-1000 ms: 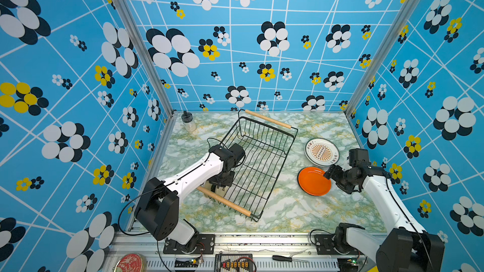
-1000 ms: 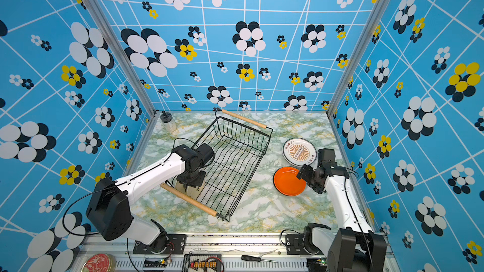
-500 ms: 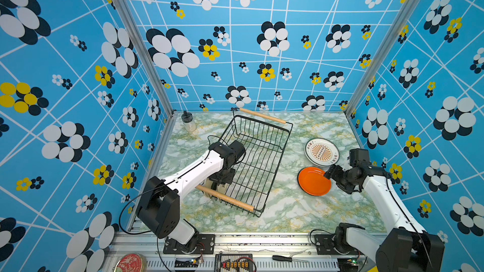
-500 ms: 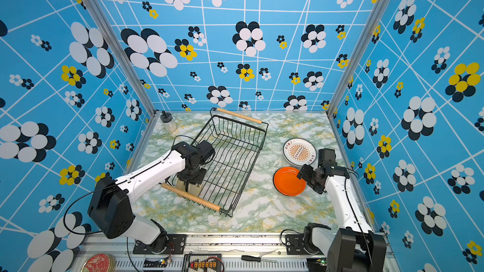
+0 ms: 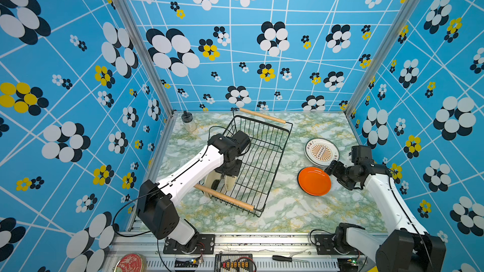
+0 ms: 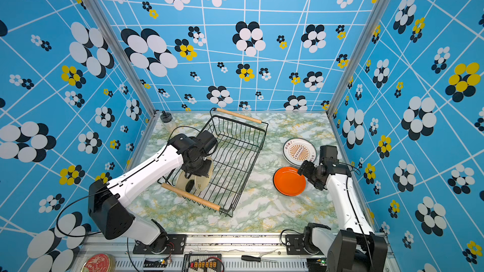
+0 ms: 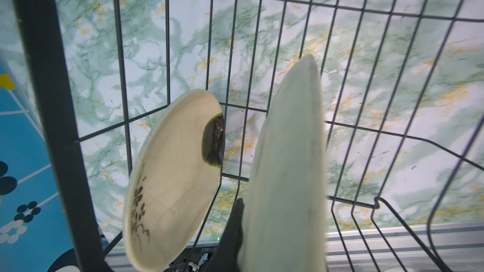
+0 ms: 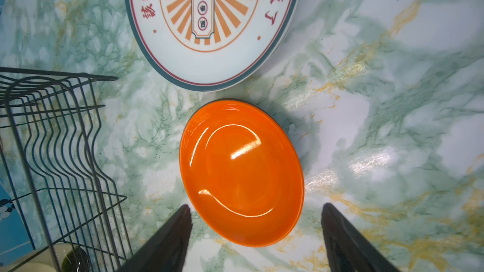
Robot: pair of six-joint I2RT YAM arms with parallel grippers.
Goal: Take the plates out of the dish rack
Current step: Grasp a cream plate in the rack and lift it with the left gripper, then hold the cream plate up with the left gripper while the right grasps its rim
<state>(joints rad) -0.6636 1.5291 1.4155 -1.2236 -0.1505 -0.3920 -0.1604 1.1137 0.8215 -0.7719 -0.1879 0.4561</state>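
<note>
Cream plate [image 7: 288, 166], pinched by the left gripper [image 5: 227, 176] inside the rack [image 5: 262, 116], may snag wires; right gripper [image 8: 255, 209] is spread wide.

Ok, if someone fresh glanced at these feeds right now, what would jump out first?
The loud blue flowered walls, then the black wire dish rack mid-table, where the left gripper is shut on an upright cream plate by the nearer wooden handle. To its right in both top views an orange plate and a printed white plate lie flat on the marble, the right gripper open at the orange one.
</note>
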